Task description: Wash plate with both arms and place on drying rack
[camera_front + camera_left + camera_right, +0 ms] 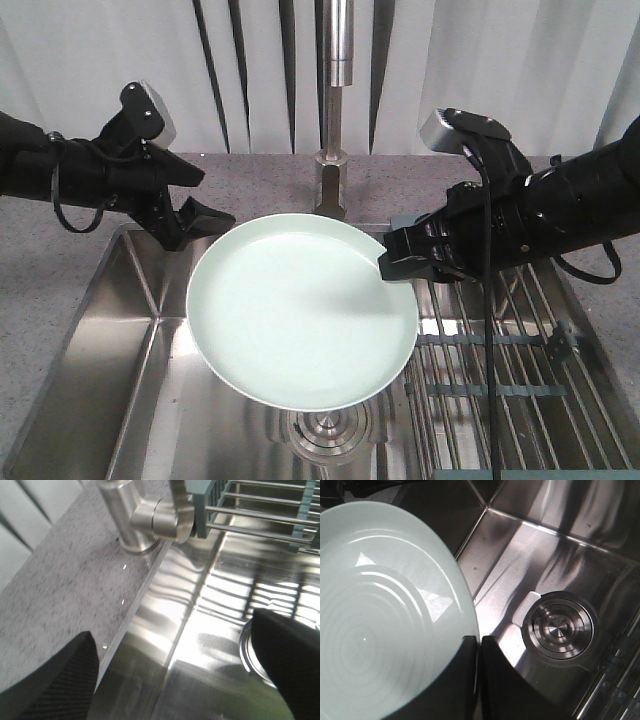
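Note:
The pale mint-green plate (300, 315) hangs tilted above the sink, its face toward the front camera. My right gripper (388, 265) is shut on its right rim. In the right wrist view both black fingers (465, 680) pinch the plate (385, 610) at its edge, one on each side. My left gripper (200, 225) stands open just off the plate's upper left rim and holds nothing. In the left wrist view its gripper (172, 625) frames the sink, counter, faucet and rack, and the plate is out of sight. The drying rack (500, 350) of steel rods lies to the right of the sink, under the right arm.
The steel faucet (333, 150) rises behind the plate; its base (135, 520) stands on the speckled grey counter (60, 580). The sink basin (100, 360) lies below, with a round drain (560, 627) under the plate. The rack's grey-teal end piece (210, 505) sits beside the faucet.

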`<state>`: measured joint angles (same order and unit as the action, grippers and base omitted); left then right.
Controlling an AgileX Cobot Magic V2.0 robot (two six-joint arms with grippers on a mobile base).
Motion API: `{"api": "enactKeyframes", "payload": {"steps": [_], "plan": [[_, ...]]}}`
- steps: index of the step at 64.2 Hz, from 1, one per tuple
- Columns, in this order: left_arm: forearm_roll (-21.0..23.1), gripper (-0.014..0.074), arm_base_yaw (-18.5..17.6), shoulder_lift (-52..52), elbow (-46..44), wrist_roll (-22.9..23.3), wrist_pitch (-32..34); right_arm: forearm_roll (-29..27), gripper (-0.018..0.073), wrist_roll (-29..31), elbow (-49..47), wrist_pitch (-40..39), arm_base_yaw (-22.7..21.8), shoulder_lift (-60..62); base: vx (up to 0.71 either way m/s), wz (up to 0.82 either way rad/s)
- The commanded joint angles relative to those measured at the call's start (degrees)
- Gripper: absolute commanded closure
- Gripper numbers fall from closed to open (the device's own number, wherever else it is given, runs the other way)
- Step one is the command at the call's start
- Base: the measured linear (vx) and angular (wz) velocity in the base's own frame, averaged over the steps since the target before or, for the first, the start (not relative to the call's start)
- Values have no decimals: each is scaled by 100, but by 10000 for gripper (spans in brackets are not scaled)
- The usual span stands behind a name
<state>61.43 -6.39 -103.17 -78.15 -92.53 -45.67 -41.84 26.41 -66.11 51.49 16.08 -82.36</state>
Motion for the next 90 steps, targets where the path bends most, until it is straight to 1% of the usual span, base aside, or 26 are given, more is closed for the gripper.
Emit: {"api": "enactKeyframes", "payload": {"steps": [1,18,32,46,52,63,70,76,81,90], "plan": [[536,4,-127,19,-456,-161,-192,-254,566,60,-131,-142,-23,209,0,0],[710,4,-353,-628,-1375,-202,-525,-254,566,60,-131,-140,-23,209,0,0],[704,4,-661,-1062,-2061,-202,-558,-254,566,60,-131,-140,-23,209,0,0],[704,4,-909,-1373,-2513,-202,-544,-254,566,60,-131,-128,-23,209,0,0],[711,4,-1010,-1496,-2642,-202,-544,-254,566,60,-131,-128,-23,209,0,0],[897,4,-1172,-1625,-2747,-290,-429,-254,566,60,-131,-123,-23,209,0,0],[1041,4,-1212,-1672,-2763,-369,-408,-254,566,60,-131,-123,-23,209,0,0],[1053,4,-1270,-1680,-2763,-385,-423,-254,566,60,-131,-123,-23,209,0,0],[1053,4,-1291,-1680,-2763,-397,-511,-254,566,60,-131,-123,-23,209,0,0],[1046,4,-1291,-1680,-2763,-391,-931,-254,566,60,-131,-123,-23,209,0,0]]}}
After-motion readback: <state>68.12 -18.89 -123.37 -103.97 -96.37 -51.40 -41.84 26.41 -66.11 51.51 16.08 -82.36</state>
